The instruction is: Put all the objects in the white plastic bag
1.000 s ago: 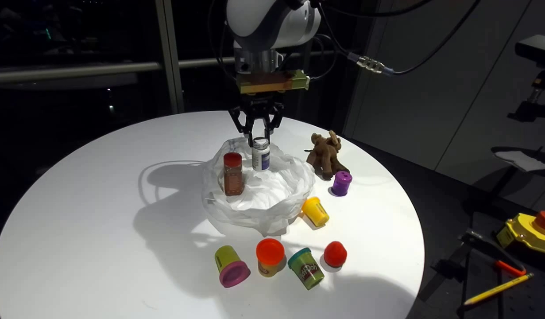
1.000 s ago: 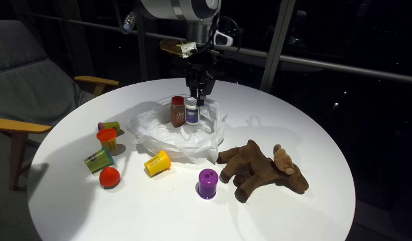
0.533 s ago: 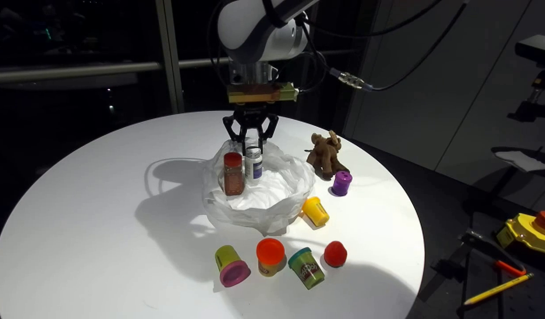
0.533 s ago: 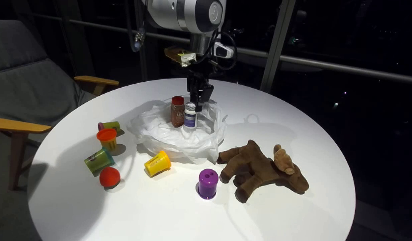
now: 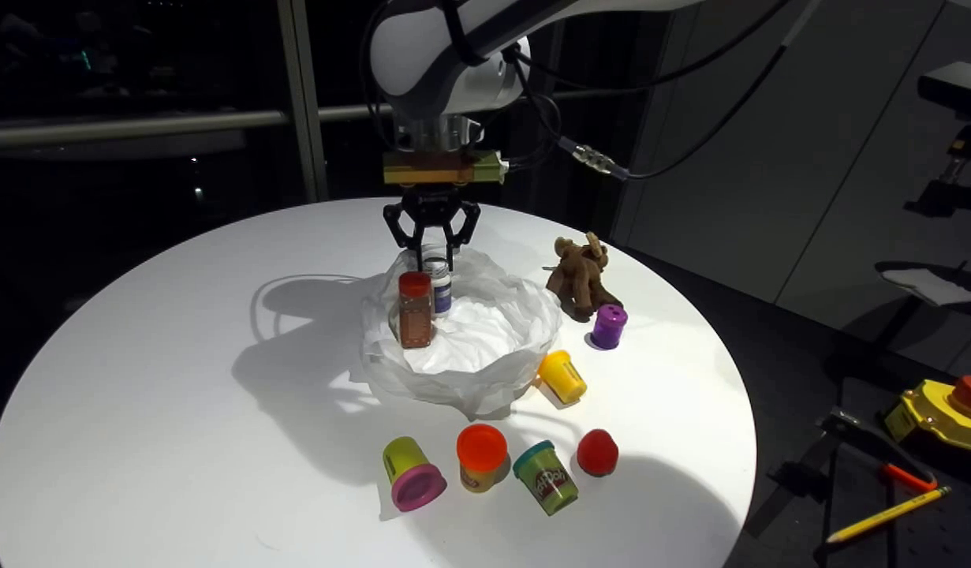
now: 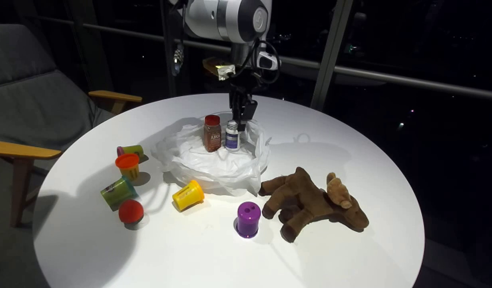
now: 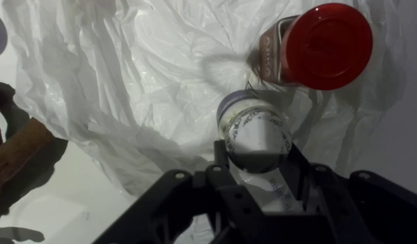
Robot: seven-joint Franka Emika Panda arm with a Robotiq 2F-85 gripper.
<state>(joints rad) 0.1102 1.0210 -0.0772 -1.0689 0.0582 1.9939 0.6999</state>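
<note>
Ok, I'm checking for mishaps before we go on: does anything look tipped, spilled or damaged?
Three tubs lie on their sides: the yellow tub, the teal-lidded green tub and the pink-lidded green tub. That looks odd because the orange-lidded tub stands upright. No spill or damage shows.

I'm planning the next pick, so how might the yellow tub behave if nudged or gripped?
The yellow tub will probably roll, as it lies on its side. Tapering toward its base, it would likely roll in a curve. Its smooth, plastic-looking wall suggests it is stiff, perhaps slippery.
</note>
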